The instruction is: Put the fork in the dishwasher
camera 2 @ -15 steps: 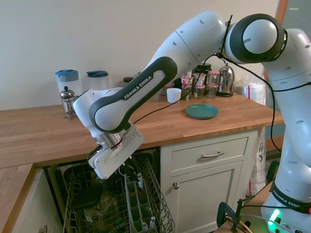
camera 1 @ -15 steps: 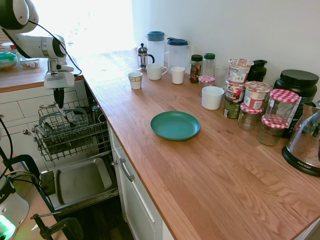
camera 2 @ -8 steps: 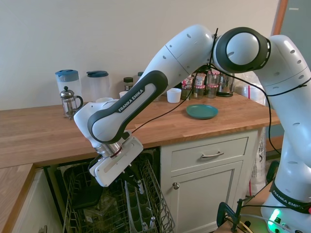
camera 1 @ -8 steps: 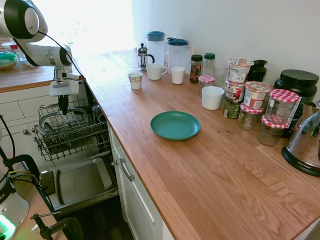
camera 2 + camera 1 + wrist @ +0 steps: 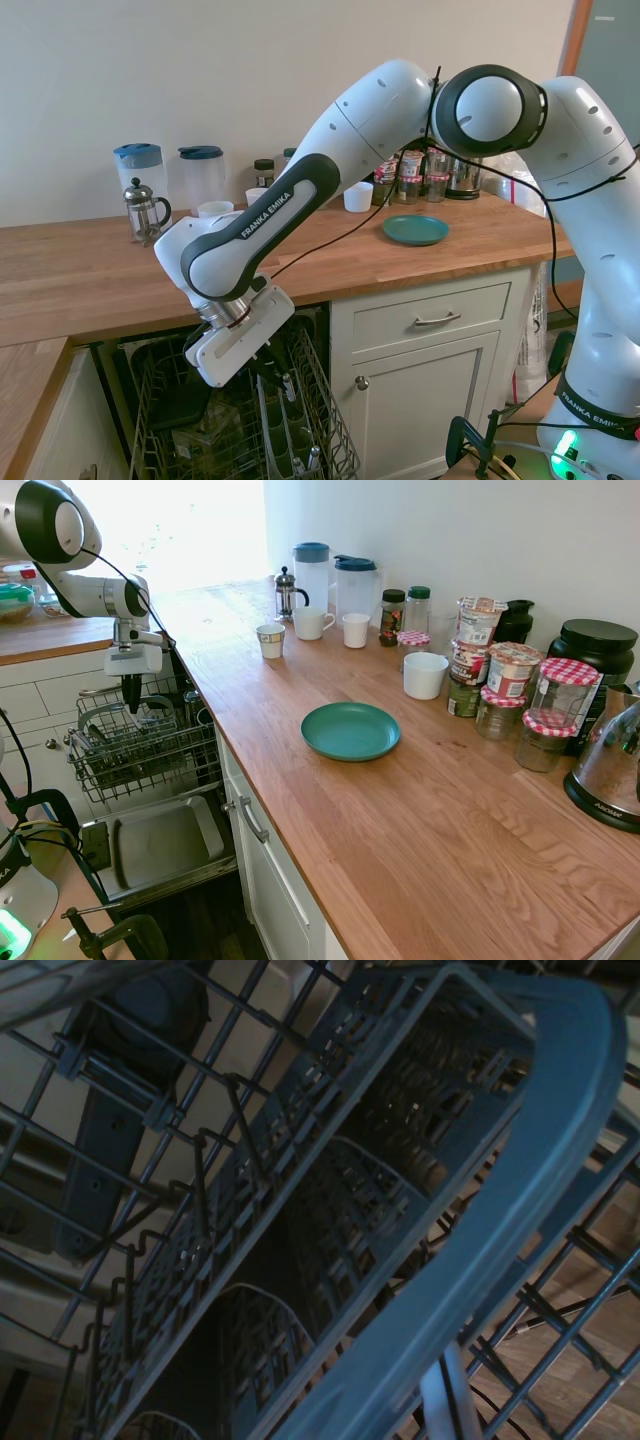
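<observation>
Gripper [image 5: 281,376] hangs over the dishwasher [image 5: 140,742] rack, can't tell its grip; a fork's light, stiff, slick, best pinched mid-handle.

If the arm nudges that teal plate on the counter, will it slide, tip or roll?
The teal plate lies flat and low on the smooth wooden counter, so it would probably slide, not tip. Empty and matte, perhaps plastic: likely light.
</observation>
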### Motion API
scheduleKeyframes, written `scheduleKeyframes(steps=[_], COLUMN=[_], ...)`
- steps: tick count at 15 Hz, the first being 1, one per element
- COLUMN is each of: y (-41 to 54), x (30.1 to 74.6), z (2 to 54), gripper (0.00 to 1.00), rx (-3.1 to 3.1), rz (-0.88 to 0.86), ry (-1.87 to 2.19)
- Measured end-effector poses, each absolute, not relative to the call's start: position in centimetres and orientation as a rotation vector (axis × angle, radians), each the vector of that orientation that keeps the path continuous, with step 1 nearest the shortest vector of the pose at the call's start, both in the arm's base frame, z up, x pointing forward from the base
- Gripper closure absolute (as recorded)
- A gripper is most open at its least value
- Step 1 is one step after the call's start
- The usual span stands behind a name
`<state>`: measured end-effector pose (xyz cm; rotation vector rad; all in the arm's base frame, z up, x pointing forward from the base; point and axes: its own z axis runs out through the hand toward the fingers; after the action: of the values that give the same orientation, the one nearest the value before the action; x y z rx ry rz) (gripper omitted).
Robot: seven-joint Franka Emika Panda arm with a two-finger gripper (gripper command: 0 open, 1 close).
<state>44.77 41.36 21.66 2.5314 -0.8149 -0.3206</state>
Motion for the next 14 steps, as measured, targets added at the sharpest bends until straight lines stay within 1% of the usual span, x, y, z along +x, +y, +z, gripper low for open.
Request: scheduleKeyframes(steps=[9, 11, 14], y=[41.6, 41.8, 42.5], x=[45.3, 45.4, 45.0], z=[22.3, 23.4, 26.4], gripper=[0.00, 0.00, 0.00], rx=[2.547, 2.560, 2.588], rz=[-0.310, -0.296, -0.258], ry=[-0.820, -0.822, -0.816])
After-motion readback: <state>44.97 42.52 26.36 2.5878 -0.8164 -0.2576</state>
